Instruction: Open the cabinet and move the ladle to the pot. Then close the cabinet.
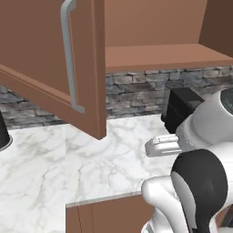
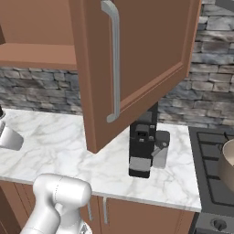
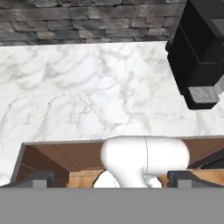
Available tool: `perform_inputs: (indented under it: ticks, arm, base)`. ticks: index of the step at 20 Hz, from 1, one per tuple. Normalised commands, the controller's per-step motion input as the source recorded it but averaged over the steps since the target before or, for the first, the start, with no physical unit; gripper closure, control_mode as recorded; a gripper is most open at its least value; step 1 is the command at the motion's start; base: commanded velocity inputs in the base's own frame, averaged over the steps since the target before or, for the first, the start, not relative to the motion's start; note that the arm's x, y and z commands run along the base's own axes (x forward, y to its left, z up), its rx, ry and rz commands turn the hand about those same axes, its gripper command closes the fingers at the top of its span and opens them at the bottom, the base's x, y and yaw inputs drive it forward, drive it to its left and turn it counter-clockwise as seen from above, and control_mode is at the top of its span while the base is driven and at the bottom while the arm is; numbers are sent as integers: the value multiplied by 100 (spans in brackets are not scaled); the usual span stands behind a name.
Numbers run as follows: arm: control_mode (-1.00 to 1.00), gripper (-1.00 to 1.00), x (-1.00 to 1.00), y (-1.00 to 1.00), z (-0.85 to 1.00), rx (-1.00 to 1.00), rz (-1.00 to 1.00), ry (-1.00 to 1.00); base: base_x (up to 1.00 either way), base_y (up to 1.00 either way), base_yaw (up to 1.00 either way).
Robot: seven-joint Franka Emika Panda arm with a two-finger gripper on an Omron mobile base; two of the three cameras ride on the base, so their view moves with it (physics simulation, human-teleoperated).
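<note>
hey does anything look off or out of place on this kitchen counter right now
Nothing is spilled or damaged. Both cabinet doors stand swung open over the marble counter, as the task needs. The coffee machine stands upright. One oddity: the bare shelf shows no ladle.

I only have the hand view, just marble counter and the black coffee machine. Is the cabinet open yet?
Observer: Yes. In the left base view the cabinet's left-hand door stands swung out over the counter.
Operator: And the other door?
Observer: Open too. In the right base view the right-hand door stands out above the coffee machine.
Operator: Where's the pot?
Observer: On the stove, right of the coffee machine. The pot is cut by the picture's right edge.
</note>
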Motion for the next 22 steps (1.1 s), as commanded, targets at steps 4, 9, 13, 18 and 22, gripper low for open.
perform_inputs:
  ticks: [4, 9, 13, 18, 22]
  arm:
    - [-100, -100, -86, 22, 16, -7, 0, -5]
    - [-100, -100, -54, 47, 18, 0, 5, -10]
    - [-100, -100, -36, 70, 18, 0, 3, -23]
    - [-100, -100, 1, 32, 4, 0, 0, -30]
    - [-100, -100, 27, 14, 0, 0, 0, -30]
  base:
    - [0, 0, 0]
    - [0, 0, 0]
    - [0, 0, 0]
    - [0, 0, 0]
    - [0, 0, 0]
